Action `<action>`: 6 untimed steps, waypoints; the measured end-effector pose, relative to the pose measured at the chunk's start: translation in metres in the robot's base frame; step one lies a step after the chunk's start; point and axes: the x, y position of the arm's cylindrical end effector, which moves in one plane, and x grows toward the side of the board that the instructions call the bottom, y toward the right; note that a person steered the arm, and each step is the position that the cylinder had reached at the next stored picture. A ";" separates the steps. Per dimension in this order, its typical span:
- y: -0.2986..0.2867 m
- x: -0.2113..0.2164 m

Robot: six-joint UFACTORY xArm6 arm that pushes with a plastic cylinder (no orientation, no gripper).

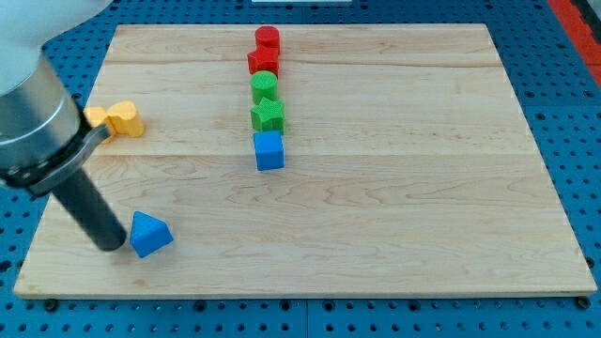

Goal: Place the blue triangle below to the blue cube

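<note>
The blue triangle [149, 234] lies near the view's bottom left of the wooden board [394, 216]. The blue cube [269, 150] sits near the board's middle, up and to the right of the triangle. My tip [111, 242] rests on the board just left of the blue triangle, touching or almost touching its left side. The dark rod slants up to the view's left into the arm's grey body.
Above the blue cube runs a column of blocks: a green star-like block [268, 115], a green block [265, 86], a red block [264, 62] and a red cylinder [268, 39]. Two yellow blocks [125, 119] lie at the left edge, one partly hidden by the arm.
</note>
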 end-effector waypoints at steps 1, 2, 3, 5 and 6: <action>0.043 -0.012; 0.080 -0.015; 0.067 0.003; 0.138 -0.004; 0.139 -0.018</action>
